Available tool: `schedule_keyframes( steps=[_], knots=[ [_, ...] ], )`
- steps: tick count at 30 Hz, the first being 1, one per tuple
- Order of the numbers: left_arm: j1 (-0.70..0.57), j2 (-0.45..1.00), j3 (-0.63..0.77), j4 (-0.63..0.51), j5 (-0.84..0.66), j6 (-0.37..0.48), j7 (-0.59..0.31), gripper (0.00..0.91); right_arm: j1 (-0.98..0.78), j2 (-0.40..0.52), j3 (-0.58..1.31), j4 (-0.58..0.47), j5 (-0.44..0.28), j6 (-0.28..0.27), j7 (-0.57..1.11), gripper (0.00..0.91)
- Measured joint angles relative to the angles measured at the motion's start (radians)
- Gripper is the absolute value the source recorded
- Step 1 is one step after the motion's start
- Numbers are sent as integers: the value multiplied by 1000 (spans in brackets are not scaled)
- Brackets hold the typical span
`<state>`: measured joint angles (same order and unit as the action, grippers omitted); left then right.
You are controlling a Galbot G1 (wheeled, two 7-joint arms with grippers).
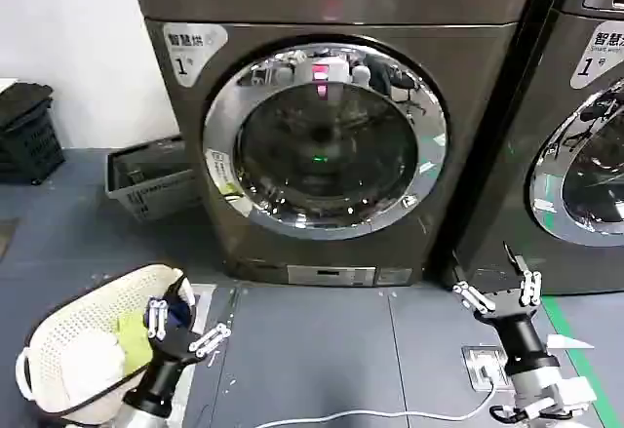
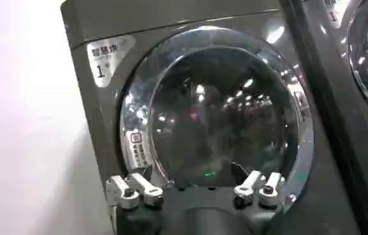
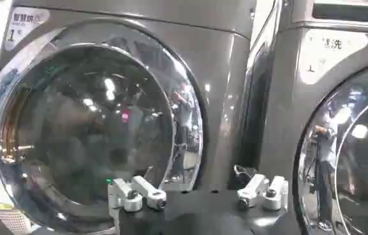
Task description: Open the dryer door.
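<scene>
bronze-grey dryer (image 1: 331, 19) upright on floor; chrome-ringed dryer door (image 1: 327, 136) shut flush, dark glass bulging

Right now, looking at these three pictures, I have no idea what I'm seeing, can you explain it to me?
A two-armed robot faces a closed dryer door on a bronze-grey dryer. The wide picture comes from its head camera, looking down. The other two come from cameras on its wrists.

The left gripper and right gripper both hang low above the floor, fingers spread, holding nothing.

On the floor sit a white laundry basket and a grey crate. A second, darker machine stands alongside.
</scene>
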<state>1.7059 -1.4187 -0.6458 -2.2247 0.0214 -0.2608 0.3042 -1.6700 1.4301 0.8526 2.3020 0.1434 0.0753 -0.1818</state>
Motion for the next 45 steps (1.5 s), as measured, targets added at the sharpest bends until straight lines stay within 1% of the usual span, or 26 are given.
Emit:
schedule_keyframes(
  steps=[4, 12, 15, 24, 30, 42, 45],
  knots=[
    [0, 0, 0, 0, 0, 0, 0, 907, 7, -6, -7, -2, 21, -1, 14, 907],
    [2, 4, -2, -5, -2, 0, 0, 907, 36, -40, -17, -20, 34, -28, 17, 907],
    [5, 5, -3, -7, -2, 0, 0, 907, 52, -62, -22, -33, 61, -39, 20, 907],
    [11, 4, -3, -15, -4, 4, 0, 907, 122, -151, -45, -83, 103, -61, 21, 907],
    [10, 0, -2, -24, -1, 9, 0, 907, 182, -215, -87, -112, 158, -84, -1, 907],
    [6, -2, -2, -25, -2, 14, 1, 907, 326, -322, -216, -175, 216, -102, -40, 907],
    [5, -2, -2, -24, -2, 14, 2, 907, 371, -347, -262, -197, 219, -102, -44, 907]
  ],
)
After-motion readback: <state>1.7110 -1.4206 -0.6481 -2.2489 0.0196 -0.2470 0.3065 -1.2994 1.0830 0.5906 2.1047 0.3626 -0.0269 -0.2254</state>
